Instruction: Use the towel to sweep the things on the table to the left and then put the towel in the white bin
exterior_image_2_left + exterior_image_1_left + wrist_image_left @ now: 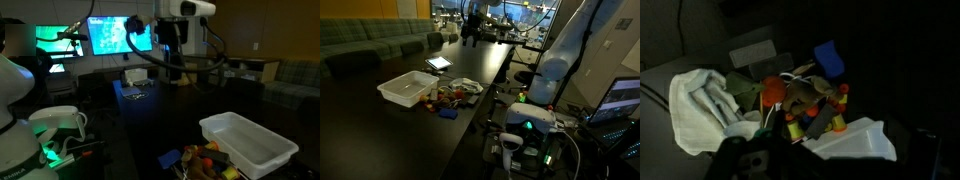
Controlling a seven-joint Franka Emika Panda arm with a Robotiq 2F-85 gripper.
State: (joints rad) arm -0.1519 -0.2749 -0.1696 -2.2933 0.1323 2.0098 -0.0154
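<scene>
**A:** Where is the towel [698, 108]?

**B:** Crumpled on the dark worktop [370, 135], right against the heap of small things [808, 105], which are red, orange and yellow. A blue one [828, 58] lies just beside the heap.

**A:** And the white bin [408, 90]?

**B:** Upright, just beside that same heap in both exterior views. A second white patch low in the wrist view may be more towel or the bin's corner; it is too dim to say.

**A:** The fingers [173, 62]?

**B:** Spread wide, holding nothing, hanging above the worktop well apart from towel and heap. A tablet [438, 63] with a bright screen lies beyond the bin.
</scene>
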